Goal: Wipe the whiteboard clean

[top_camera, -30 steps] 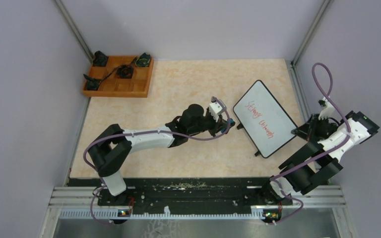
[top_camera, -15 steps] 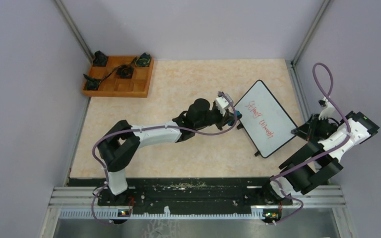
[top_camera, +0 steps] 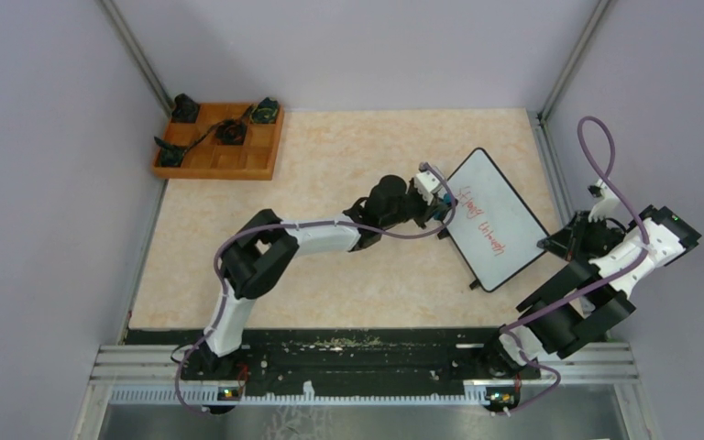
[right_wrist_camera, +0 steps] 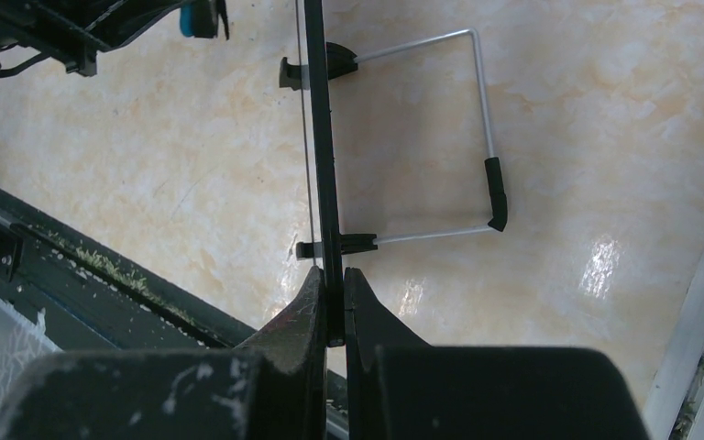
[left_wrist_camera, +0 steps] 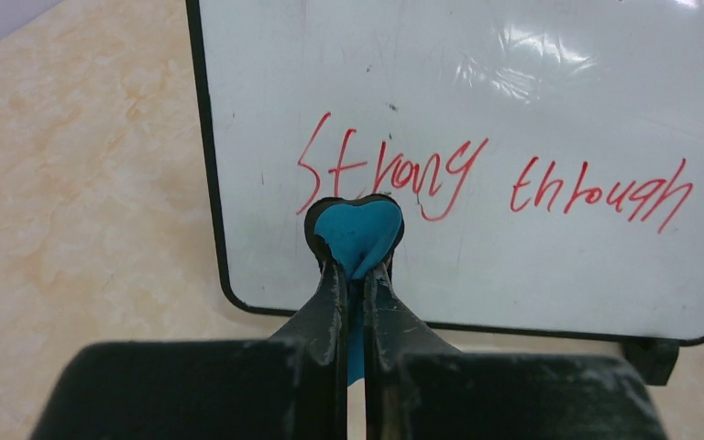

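Left gripper (left_wrist_camera: pixel 356 268) clamps blue eraser (left_wrist_camera: pixel 357 229) at whiteboard (left_wrist_camera: pixel 513 92); right gripper (right_wrist_camera: pixel 332 280) clamps whiteboard edge

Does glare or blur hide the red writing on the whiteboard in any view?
Left wrist view: glare lies on the whiteboard above the writing, which is sharp. Top view: no glare, but writing tiny. Right wrist view: whiteboard edge-on, writing unseen, table shines.
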Motion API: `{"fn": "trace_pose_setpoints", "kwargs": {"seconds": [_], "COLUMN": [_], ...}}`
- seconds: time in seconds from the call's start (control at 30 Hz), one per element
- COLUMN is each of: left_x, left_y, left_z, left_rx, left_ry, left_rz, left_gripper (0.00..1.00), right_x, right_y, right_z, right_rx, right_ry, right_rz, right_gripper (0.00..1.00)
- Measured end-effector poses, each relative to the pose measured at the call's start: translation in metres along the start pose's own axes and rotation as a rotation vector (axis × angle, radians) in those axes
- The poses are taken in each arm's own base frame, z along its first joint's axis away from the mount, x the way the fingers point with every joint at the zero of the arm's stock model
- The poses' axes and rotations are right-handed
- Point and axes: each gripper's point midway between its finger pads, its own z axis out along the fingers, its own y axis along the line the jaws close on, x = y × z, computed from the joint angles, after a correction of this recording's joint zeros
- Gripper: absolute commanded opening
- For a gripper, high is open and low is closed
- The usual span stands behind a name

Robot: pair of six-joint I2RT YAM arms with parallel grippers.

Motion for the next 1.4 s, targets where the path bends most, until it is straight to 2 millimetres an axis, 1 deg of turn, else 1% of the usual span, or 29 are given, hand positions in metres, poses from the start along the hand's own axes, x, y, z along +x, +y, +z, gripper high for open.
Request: {"fn": "trace_pose_setpoints", "kwargs": {"seconds": [0.1, 0.2, 0.33, 0.43, 0.63, 0.73, 0.83, 0.93, 1.17, 1.23, 1.4], "left_x": [-0.006, -0.019, -0.037, -0.043, -0.033, -0.021, -0.013, -0.012, -0.022, -0.019, -0.005], "left_y": [0.006, 0.011, 0.025, 0.036, 0.049, 0.045, 0.040, 0.037, 0.036, 0.036, 0.036], "left_z": [0.017, 0.030, 0.037, 0.040, 0.052, 0.056, 0.057, 0.056, 0.062, 0.065, 0.070], "left_rx": [-0.002, 0.012, 0.024, 0.037, 0.081, 0.105, 0.128, 0.144, 0.160, 0.161, 0.165], "left_ry": [-0.016, -0.035, -0.058, -0.058, -0.014, 0.020, 0.041, 0.050, 0.029, 0.029, 0.050], "left_rz": [0.019, 0.031, 0.034, 0.032, 0.020, 0.010, 0.003, -0.001, 0.001, -0.003, -0.023], "left_gripper": [0.00, 0.00, 0.00, 0.00, 0.00, 0.00, 0.00, 0.00, 0.00, 0.00, 0.00], "right_x": [0.000, 0.000, 0.001, 0.001, 0.001, 0.001, 0.001, 0.001, 0.001, 0.001, 0.001], "right_y": [0.000, 0.000, 0.000, 0.000, 0.000, -0.001, 0.000, 0.000, 0.000, 0.000, 0.001], "right_z": [0.000, 0.000, 0.000, 0.000, 0.000, 0.000, 0.000, 0.000, 0.000, 0.000, 0.000], "right_rx": [-0.001, -0.003, -0.005, -0.005, -0.009, -0.011, -0.012, -0.013, -0.014, -0.015, -0.016], "right_ry": [0.001, 0.001, 0.002, 0.001, -0.001, -0.002, -0.003, -0.003, -0.003, -0.002, 0.000], "right_rz": [-0.001, -0.004, -0.002, -0.002, 0.000, 0.002, 0.003, 0.003, 0.000, -0.001, 0.004], "right_gripper": [0.00, 0.00, 0.00, 0.00, 0.00, 0.00, 0.00, 0.00, 0.00, 0.00, 0.00]}}
